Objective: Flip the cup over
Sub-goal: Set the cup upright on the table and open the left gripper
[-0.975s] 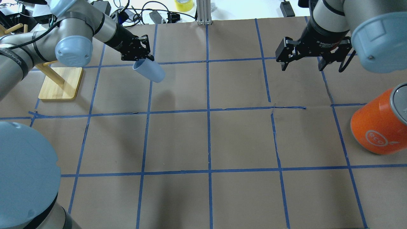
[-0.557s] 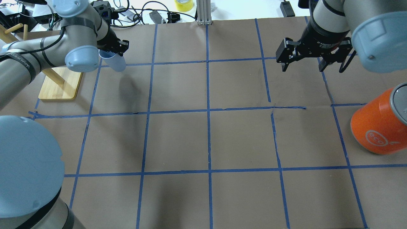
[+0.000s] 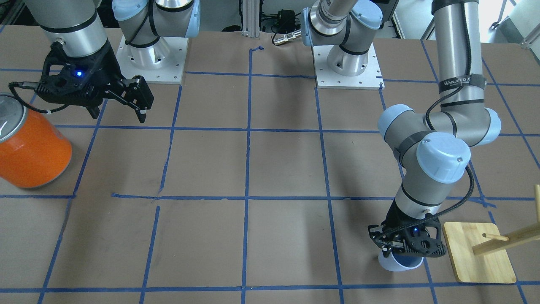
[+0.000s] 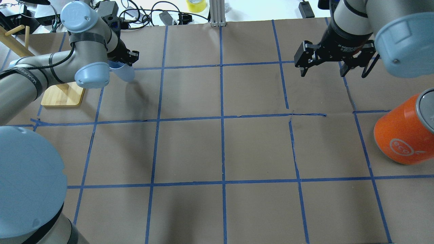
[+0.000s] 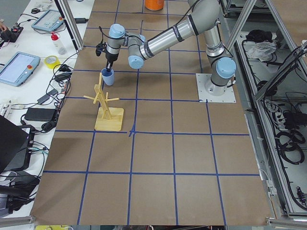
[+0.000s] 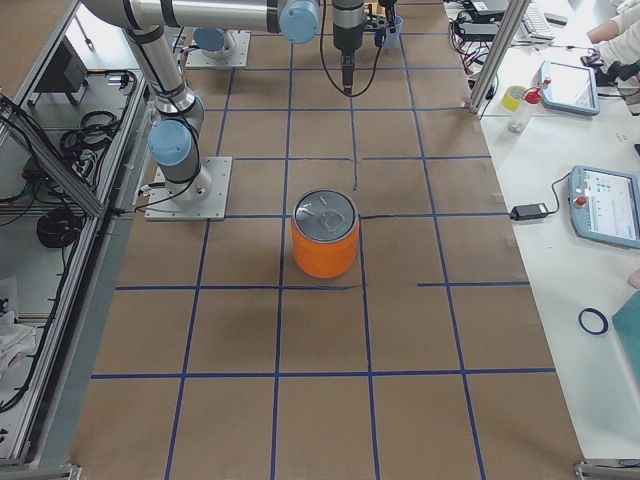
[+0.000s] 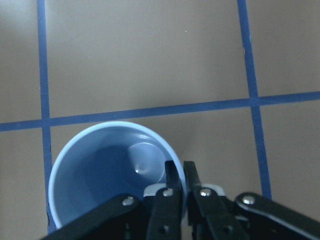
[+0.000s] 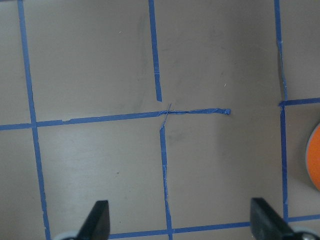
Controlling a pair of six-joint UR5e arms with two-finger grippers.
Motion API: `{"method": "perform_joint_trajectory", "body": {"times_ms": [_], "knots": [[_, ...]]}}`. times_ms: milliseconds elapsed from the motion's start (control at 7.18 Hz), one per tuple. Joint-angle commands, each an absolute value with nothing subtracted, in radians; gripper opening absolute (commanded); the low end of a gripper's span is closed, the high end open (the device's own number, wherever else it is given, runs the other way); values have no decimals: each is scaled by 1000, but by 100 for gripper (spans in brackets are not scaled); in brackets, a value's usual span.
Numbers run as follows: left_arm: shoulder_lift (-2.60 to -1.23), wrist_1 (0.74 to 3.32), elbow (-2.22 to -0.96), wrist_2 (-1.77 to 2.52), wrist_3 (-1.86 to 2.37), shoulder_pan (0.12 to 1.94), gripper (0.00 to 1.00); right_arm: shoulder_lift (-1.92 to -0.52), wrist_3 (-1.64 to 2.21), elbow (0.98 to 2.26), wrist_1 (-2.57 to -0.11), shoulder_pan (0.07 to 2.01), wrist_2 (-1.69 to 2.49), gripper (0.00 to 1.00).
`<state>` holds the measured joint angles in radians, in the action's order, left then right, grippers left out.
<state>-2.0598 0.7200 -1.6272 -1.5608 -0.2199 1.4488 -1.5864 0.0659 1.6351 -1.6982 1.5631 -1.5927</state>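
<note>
A large orange can with a silver top (image 4: 403, 135) is standing at the right side of the brown-papered table (image 4: 217, 149), well apart from the rest. Farther off on the left, beside a pale wooden peg stand (image 4: 62, 96), the left gripper (image 7: 181, 170) is pinching the rim wall of the small pale blue plastic cup (image 7: 95, 175) between nearly closed fingers (image 7: 172, 175); the cup is facing mouth-up, empty. The right gripper (image 4: 322, 69) is hovering wide open, gripping nothing.

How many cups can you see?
1. The cup is in the left gripper, pinched by its rim, open end up, beside the wooden rack. No other cup shows, though the arms could hide one.
</note>
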Motion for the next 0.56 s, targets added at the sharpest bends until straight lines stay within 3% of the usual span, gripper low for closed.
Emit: {"method": "perform_joint_trajectory", "body": {"times_ms": [0, 418], "knots": [[-2034, 826, -1617, -1563, -218, 1460, 100, -1586, 66, 1635, -1698, 1563, -1594, 100], [-1855, 1366, -1430, -1574, -206, 1488, 100, -1586, 66, 1635, -1694, 1563, -1594, 100]]}}
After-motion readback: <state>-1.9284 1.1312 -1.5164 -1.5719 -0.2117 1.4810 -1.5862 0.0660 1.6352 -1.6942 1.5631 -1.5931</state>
